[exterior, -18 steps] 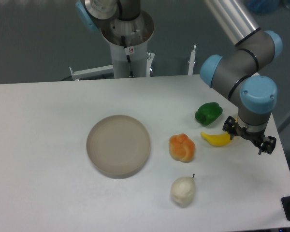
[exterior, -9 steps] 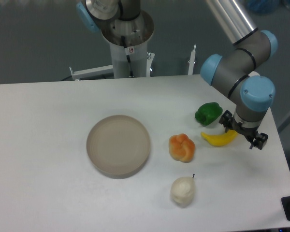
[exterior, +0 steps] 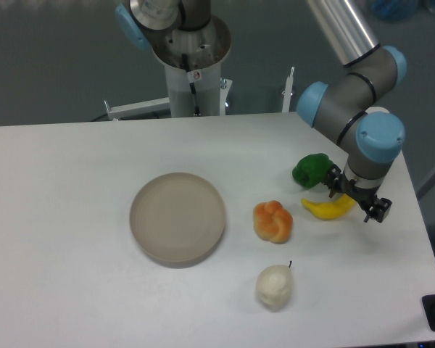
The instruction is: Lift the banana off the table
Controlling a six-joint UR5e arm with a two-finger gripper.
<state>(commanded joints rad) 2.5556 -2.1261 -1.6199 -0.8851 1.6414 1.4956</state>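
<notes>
The yellow banana (exterior: 326,209) lies on the white table (exterior: 72,239) at the right, between the green pepper and the table's right edge. My gripper (exterior: 356,196) hangs over the banana's right end, pointing down. Its two dark fingers (exterior: 336,182) stand apart on either side of that end, so it looks open and holds nothing. The banana's right tip is partly hidden by the gripper.
A green pepper (exterior: 312,170) sits just behind the banana. An orange knobbly lump (exterior: 273,220) lies to the banana's left. A pale pear (exterior: 274,286) sits nearer the front. A round beige plate (exterior: 177,217) is at the middle. The table's right edge (exterior: 428,246) is close.
My gripper has moved left and back from the right edge and now stands over the banana's right end. The banana has barely shifted.
</notes>
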